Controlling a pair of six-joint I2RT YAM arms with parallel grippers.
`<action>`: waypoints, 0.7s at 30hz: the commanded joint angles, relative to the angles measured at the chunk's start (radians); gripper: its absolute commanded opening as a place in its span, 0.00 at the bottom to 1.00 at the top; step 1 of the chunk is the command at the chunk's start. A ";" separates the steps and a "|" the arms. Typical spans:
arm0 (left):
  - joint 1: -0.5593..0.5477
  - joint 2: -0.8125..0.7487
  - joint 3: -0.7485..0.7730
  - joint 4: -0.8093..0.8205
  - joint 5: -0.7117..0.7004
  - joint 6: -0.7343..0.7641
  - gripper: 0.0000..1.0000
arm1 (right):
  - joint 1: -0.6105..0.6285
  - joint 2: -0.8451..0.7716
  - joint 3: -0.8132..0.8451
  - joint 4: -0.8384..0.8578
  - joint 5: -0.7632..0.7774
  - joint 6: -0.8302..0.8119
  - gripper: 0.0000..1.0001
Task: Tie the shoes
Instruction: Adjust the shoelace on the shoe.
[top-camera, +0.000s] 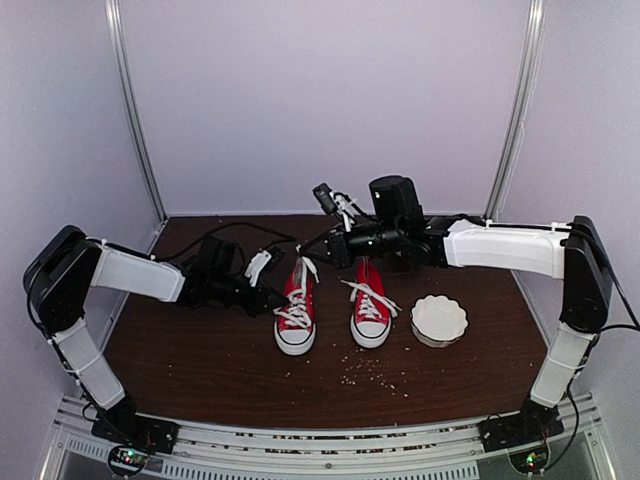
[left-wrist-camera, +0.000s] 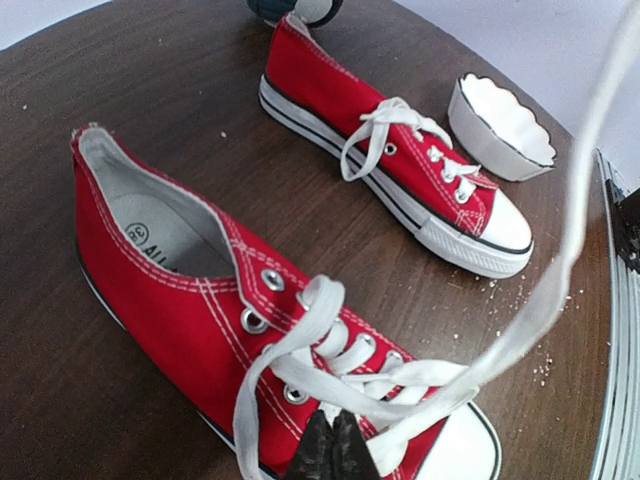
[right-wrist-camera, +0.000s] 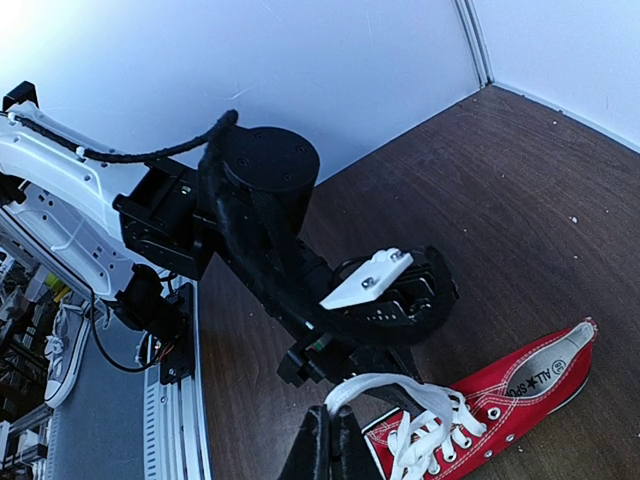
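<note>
Two red sneakers with white toe caps stand side by side mid-table: the left shoe (top-camera: 296, 308) and the right shoe (top-camera: 370, 306). My left gripper (top-camera: 275, 298) is low at the left shoe's side, its fingertips (left-wrist-camera: 335, 445) shut together over the lacing (left-wrist-camera: 330, 375), pinching a strand of white lace. My right gripper (top-camera: 322, 250) is raised behind the shoes and shut on the other white lace (right-wrist-camera: 400, 385) of the left shoe (right-wrist-camera: 510, 385), holding it up in a slack curve. The right shoe (left-wrist-camera: 400, 170) has its laces tied in a bow.
A white scalloped bowl (top-camera: 439, 319) sits right of the right shoe; it also shows in the left wrist view (left-wrist-camera: 500, 125). Crumbs (top-camera: 375, 375) are scattered in front of the shoes. The left arm (right-wrist-camera: 260, 220) fills the right wrist view. White walls enclose the table.
</note>
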 joint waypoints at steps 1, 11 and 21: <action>-0.001 -0.057 -0.018 0.052 0.026 0.021 0.00 | -0.001 -0.029 0.008 -0.004 0.009 -0.010 0.00; 0.117 0.046 0.027 -0.068 -0.110 -0.176 0.32 | -0.001 -0.031 0.004 -0.003 0.014 -0.005 0.00; 0.121 0.081 -0.011 0.040 0.057 -0.235 0.51 | 0.000 -0.034 0.003 -0.024 0.035 -0.019 0.00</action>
